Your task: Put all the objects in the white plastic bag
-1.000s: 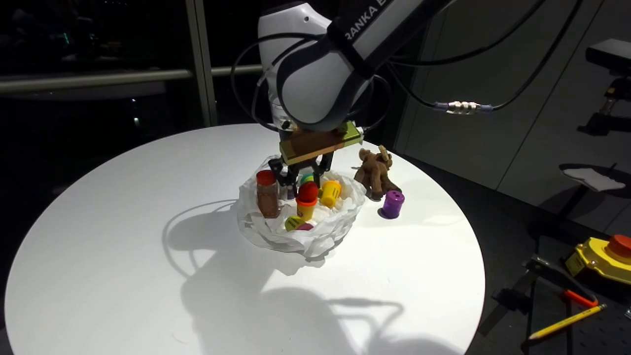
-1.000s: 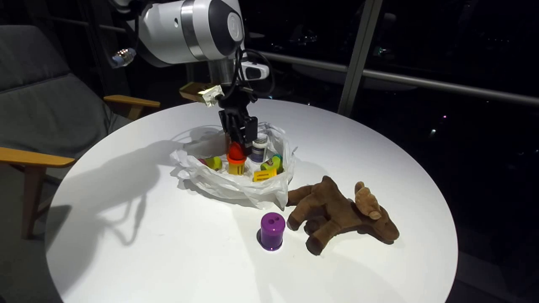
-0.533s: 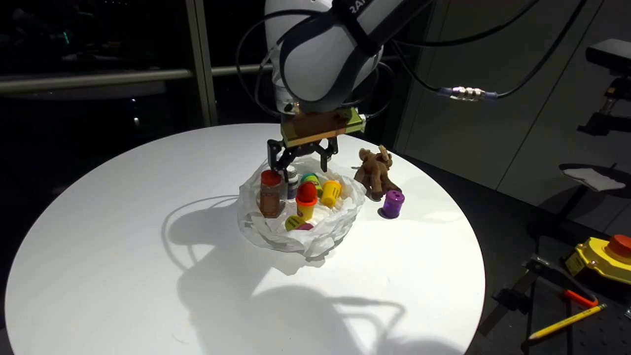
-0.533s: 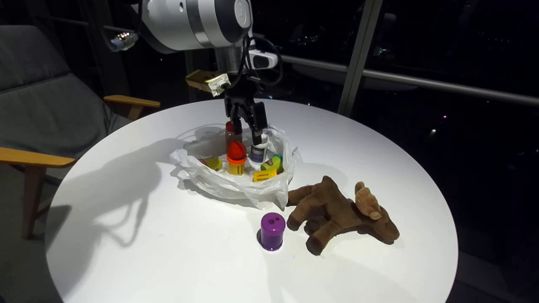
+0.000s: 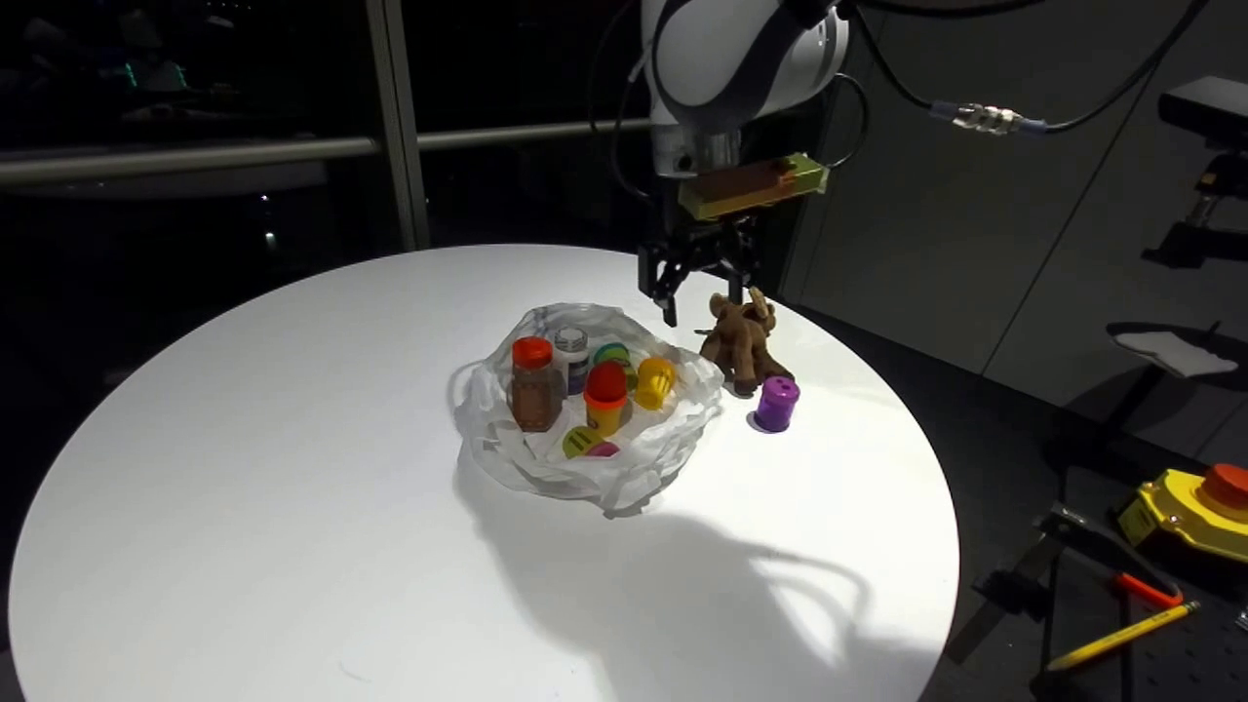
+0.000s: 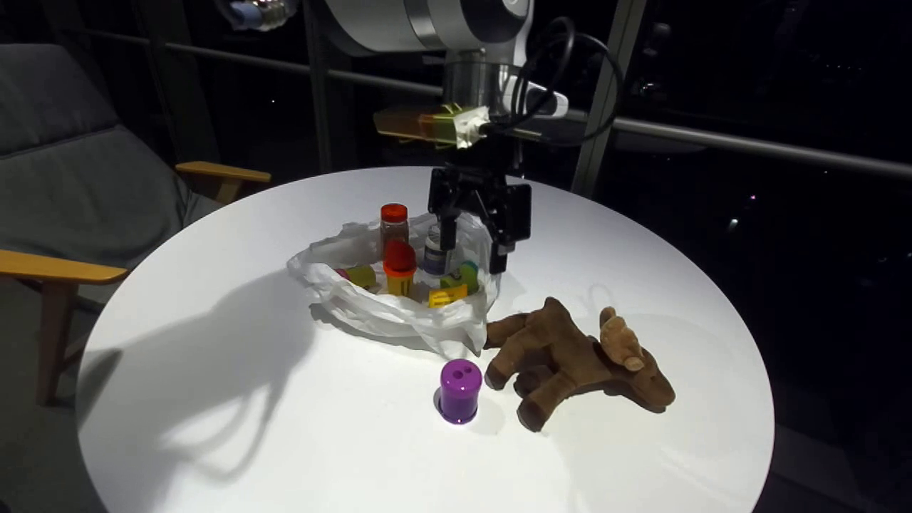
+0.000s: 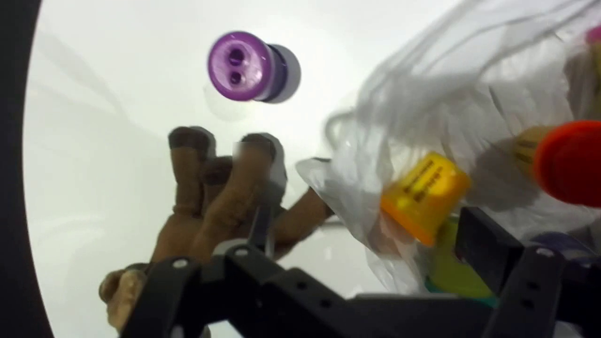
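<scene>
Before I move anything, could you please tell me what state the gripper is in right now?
Gripper: open, jaws wide apart, holding nothing.

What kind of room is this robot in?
Probably a lounge or office used for robot tests, though I can't be sure: there's a gray armchair beside a round white table, and a red button beyond the table's edge.

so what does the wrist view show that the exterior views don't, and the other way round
Only the wrist view: no extra object I can make out, just a steeper look down on the purple container.
Only the exterior views: the red-lidded jar in both, plus a grey chair in an exterior view and a pencil in an exterior view.
Shared: the open gripper, white plastic bag, brown plush animal and purple container.
</scene>
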You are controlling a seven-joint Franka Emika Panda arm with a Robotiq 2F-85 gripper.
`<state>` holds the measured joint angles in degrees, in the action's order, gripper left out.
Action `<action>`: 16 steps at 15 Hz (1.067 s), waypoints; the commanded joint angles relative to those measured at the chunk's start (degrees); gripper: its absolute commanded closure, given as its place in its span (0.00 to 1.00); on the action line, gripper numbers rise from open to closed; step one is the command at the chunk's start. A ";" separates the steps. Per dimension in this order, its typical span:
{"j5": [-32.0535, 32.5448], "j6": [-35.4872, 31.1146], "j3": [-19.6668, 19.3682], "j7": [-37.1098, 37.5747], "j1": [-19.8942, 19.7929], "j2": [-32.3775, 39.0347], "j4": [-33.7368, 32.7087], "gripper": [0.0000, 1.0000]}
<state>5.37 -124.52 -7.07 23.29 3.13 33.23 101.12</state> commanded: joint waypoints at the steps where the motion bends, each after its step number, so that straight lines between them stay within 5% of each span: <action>1: -1.66 4.17 1.21 -8.33 -3.35 -2.14 4.52 0.00; 8: -1.94 0.02 1.10 -13.80 -5.95 -7.02 14.89 0.00; 16: -6.70 -10.12 -0.16 -8.04 -5.35 -5.80 18.53 0.00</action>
<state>-1.43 -130.46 -6.91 12.21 -3.16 27.75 117.72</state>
